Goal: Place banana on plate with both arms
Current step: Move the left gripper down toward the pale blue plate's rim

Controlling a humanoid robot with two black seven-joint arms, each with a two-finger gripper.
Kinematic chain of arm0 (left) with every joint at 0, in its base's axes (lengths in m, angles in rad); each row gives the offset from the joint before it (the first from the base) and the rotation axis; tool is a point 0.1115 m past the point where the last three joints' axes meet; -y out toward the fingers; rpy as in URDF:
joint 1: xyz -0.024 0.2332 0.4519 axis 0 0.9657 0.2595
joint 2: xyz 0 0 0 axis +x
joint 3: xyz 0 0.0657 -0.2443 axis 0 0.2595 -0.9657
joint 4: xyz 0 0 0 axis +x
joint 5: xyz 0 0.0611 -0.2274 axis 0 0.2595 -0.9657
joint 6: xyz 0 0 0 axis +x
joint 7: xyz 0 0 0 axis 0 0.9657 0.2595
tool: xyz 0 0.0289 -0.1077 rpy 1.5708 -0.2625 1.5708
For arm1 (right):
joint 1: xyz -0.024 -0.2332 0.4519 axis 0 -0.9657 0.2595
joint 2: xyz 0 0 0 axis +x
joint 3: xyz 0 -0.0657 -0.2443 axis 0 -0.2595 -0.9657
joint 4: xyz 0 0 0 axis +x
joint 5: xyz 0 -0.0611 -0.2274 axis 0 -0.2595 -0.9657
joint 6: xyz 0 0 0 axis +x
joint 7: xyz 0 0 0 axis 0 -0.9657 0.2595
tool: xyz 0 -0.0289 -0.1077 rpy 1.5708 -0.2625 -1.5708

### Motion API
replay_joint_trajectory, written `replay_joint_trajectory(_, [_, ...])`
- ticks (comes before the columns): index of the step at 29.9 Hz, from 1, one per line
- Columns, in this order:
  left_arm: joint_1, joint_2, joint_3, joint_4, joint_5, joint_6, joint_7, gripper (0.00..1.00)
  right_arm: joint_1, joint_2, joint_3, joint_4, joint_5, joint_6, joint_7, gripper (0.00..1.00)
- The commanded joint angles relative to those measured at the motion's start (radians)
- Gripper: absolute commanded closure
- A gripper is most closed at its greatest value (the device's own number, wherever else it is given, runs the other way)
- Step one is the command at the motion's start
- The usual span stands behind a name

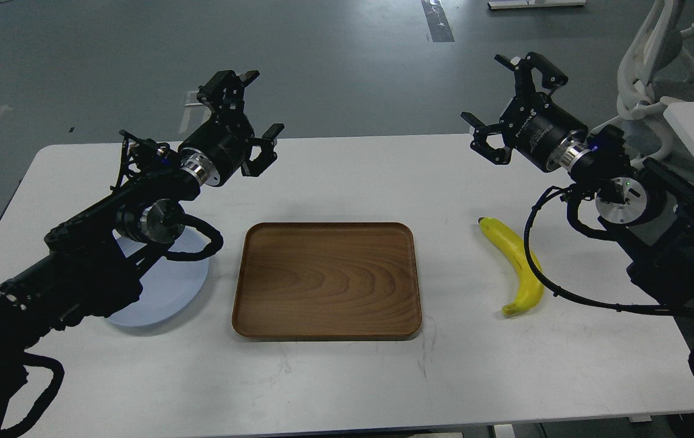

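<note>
A curved yellow banana lies on the white table at the right, its greenish tip toward me. The pale blue plate rests at the left, partly hidden under my left arm. High above the table's far left, my left gripper is open and holds nothing. My right gripper is also open and empty, raised above the far right of the table, well behind the banana. A black cable from my right arm loops over the banana's right side.
A rectangular brown wooden tray sits in the middle of the table, between plate and banana. A white office chair and another white table edge stand at the far right, beyond my right arm.
</note>
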Motion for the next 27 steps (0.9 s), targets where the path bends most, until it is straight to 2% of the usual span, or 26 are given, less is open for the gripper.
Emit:
replay_joint_trajectory(1, [0.014, 0.045, -0.006, -0.04, 0.002, -0.039, -0.011, 0.02, 0.002, 0.018, -0.003, -0.015, 0.001, 0.0, -0.001, 0.0])
replay_joint_trajectory(21, [0.058, 0.072, -0.009, -0.035, -0.013, -0.043, -0.005, 0.02, 0.005, 0.041, -0.034, -0.012, 0.0, -0.011, -0.007, 0.0])
replay_joint_trajectory(27, [0.061, 0.073, -0.011, -0.034, -0.015, -0.04, -0.005, 0.02, 0.004, 0.055, -0.048, -0.012, 0.0, -0.048, -0.008, 0.0])
